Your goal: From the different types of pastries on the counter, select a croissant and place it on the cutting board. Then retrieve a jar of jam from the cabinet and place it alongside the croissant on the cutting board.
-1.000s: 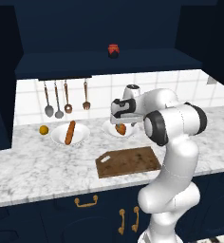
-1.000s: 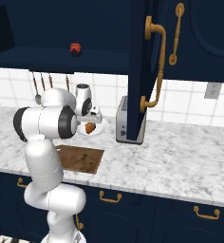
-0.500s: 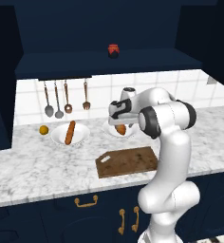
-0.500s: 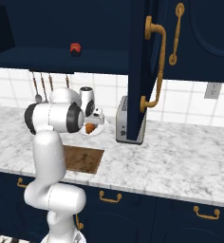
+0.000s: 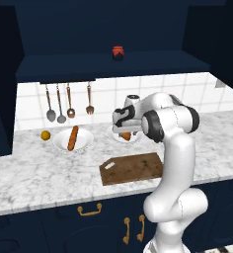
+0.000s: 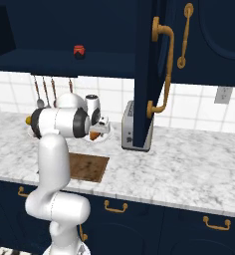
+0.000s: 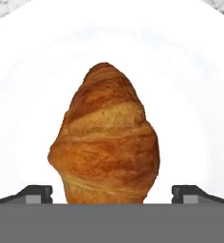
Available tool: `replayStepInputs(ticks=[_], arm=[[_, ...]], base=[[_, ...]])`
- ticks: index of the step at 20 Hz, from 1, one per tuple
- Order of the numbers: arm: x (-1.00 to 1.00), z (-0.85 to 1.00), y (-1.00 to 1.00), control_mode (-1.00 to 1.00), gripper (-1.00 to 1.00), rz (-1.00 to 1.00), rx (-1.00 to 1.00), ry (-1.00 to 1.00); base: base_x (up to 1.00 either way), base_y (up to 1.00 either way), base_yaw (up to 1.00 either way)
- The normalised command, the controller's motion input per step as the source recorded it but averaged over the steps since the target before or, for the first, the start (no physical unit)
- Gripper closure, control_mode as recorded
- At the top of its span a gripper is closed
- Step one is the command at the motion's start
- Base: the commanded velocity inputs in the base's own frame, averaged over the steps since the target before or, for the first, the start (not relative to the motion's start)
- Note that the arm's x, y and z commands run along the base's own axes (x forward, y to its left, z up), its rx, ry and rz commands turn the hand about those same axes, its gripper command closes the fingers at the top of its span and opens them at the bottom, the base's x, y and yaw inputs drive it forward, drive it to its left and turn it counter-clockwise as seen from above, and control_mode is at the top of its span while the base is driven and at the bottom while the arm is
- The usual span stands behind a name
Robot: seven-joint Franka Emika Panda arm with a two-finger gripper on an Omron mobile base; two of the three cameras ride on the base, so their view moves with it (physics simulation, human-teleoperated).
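Gripper (image 7: 112,192) spread wide astride croissant (image 7: 104,137), ungrasped on its plate (image 7: 190,95); cutting board (image 5: 133,168) bare; jar of jam (image 5: 118,52) remains in cabinet (image 5: 108,29).

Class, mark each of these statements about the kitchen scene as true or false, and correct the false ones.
1. The croissant lies on a white plate. True.
2. The jaws of the gripper are shut on the croissant. False: they stand open, one fingertip on each side of it.
3. The cutting board already holds the croissant. False: the board is bare.
4. The jar of jam sits on the cabinet shelf. True.
5. The baguette lies on the cutting board. False: it rests on its own plate, left of the board in the left base view.
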Motion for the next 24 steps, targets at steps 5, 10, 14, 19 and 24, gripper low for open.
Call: replayStepInputs(ticks=[5,10,14,19,24], arm=[[0.07,-0.07,0.10,-1.00,1.00,0.00,0.00,0.00],[-0.05,0.41,0.02,-1.00,1.00,0.00,0.03,-0.03],[-0.58,0.64,0.00,-1.00,1.00,0.00,0.01,-0.12],[-0.89,0.17,0.00,-1.00,1.00,0.00,0.00,-0.12],[-1.00,0.00,-0.01,-1.00,1.00,0.00,0.00,-0.12]], base=[[0.00,0.00,0.00],[0.00,0.00,0.00],[0.00,0.00,0.00],[0.00,0.00,0.00],[0.00,0.00,0.00]])
